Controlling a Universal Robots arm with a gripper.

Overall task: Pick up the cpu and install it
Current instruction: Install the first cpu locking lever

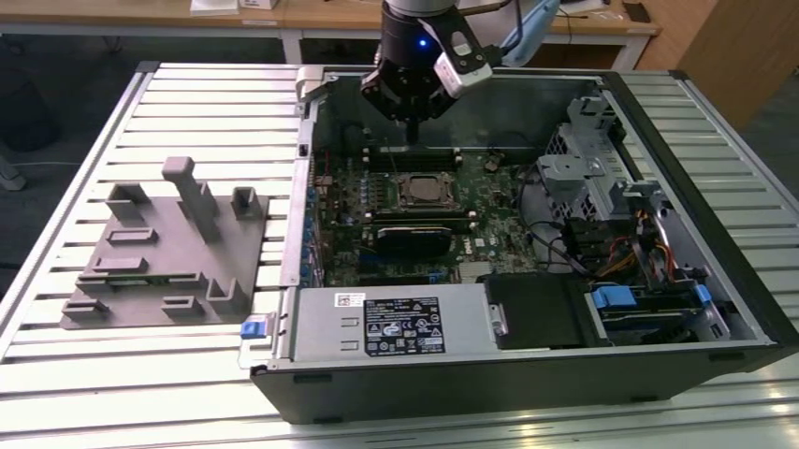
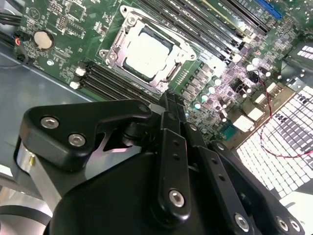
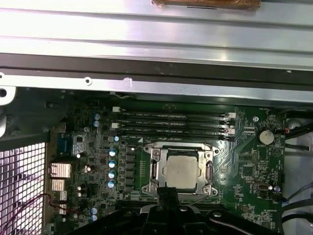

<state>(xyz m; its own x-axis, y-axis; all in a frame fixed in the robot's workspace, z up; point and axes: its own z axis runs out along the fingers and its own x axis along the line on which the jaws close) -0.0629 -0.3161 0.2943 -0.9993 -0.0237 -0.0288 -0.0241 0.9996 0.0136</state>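
The cpu (image 1: 426,190) is a small square chip with a pale silvery top. It lies flat inside the metal socket frame on the green motherboard (image 1: 489,220), and shows in both wrist views (image 2: 146,51) (image 3: 182,169). My gripper (image 1: 410,138) hangs above the board just behind the socket, clear of the chip. Its two black fingers are pressed together with nothing between them, tips pointing down (image 2: 171,100) (image 3: 167,192).
The open computer case (image 1: 699,103) lies on a slatted metal table. A black ribbed block (image 1: 410,238) sits in front of the socket, memory slots (image 3: 173,122) behind it. A labelled power supply (image 1: 393,323) and drive cage (image 1: 587,159) crowd the case. A grey fixture (image 1: 163,253) lies at the exterior view's left.
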